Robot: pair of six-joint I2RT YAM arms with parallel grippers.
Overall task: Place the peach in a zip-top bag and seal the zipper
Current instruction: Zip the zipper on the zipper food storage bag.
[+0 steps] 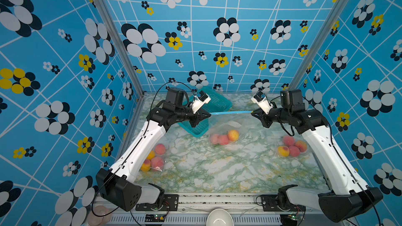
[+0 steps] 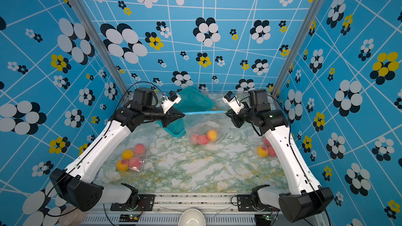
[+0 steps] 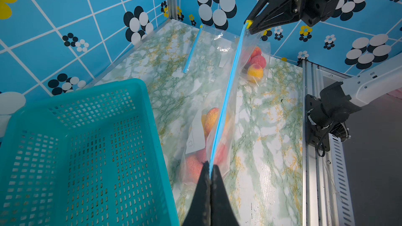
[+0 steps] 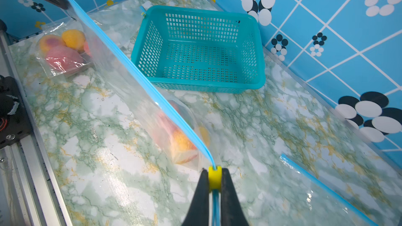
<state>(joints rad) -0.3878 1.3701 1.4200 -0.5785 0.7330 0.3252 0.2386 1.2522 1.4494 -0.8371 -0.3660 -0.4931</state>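
Two arms, one bag strung between them. The left gripper has its black jaws pressed together on one end of the blue zipper strip. The right gripper is clamped on the small yellow slider at the other end. The strip is pulled taut and nearly level above the table, and in the left wrist view its two sides look pressed into one thin line.

Below it hangs the zip-top bag, clear, thin and crinkly. Three peaches sag at its bottom: two pink-red and one yellow-orange, all round with a rough, pebbly skin.

I count at least four clear bags:
- the held one;
- the left-side bag, lying by the left arm with four peaches in it;
- the right-side bag, lying by the right arm, also with four;
- one empty bag, flat on the table near the back wall, with its own blue strip.

That makes eleven peaches in all, every one inside plastic.

There is one basket, teal plastic and rectangular with rounded corners. Its walls and floor are pierced by rows of small slots, and it sits at the back just behind the left gripper. The table has a glossy marbled pattern of white, green and ochre. One white round bowl sits below the front rail.
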